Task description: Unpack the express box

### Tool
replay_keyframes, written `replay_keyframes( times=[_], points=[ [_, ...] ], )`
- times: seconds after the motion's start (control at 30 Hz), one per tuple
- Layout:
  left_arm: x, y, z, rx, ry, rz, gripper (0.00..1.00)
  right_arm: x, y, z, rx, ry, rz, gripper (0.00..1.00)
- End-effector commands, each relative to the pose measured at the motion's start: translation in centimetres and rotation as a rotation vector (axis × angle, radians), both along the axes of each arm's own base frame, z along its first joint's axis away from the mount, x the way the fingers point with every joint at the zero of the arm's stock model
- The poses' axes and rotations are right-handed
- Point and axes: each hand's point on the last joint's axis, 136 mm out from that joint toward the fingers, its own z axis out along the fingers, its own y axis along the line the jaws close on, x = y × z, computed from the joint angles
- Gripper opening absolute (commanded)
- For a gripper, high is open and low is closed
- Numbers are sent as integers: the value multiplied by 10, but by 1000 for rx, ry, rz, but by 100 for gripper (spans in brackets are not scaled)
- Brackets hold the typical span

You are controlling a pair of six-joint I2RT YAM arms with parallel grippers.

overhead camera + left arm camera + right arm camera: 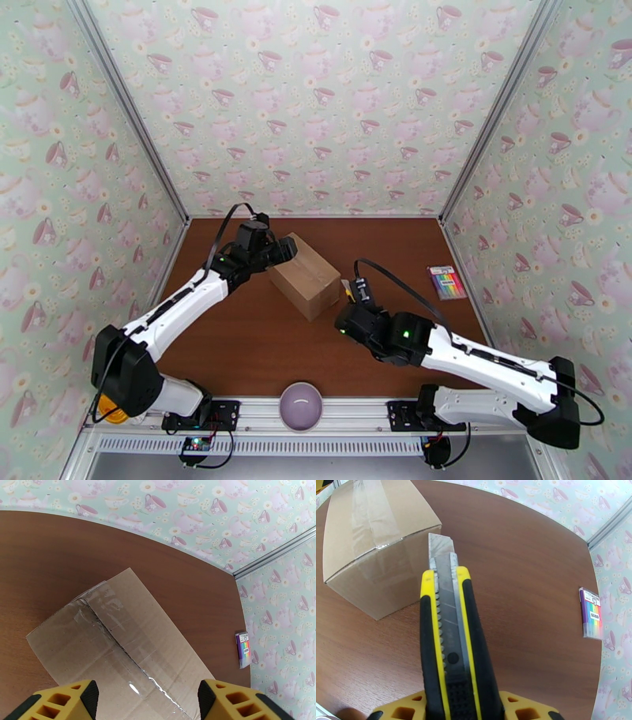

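The express box (304,276) is a plain brown carton lying closed in the middle of the brown table, at an angle. Clear tape runs along its top seam (118,638). My left gripper (284,251) is at the box's far left end, open, with its yellow fingertips (63,701) spread wide just over the taped top. My right gripper (351,298) sits just right of the box, shut on a yellow and black utility knife (452,638). The knife's blade (441,550) is extended, its tip close to the box's upper edge (383,547).
A pack of coloured pens (446,282) lies near the right wall, also seen as a pack (591,613) beyond the knife. A lilac bowl (301,405) rests on the rail between the arm bases. Patterned walls enclose the table on three sides.
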Motion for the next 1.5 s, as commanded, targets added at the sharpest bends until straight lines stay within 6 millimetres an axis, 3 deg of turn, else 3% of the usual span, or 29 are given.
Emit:
replay_keyframes(
  times=[0.0,0.37,1.47],
  points=[
    [3,-7,6,-7,-4,-21,73,2,6,3,17,-18,15,0],
    [2,-7,5,-4,0,-20,72,2,15,-8,2,10,34,0],
    [2,-9,4,-6,4,-27,72,5,18,-12,-18,5,32,0]
  ],
)
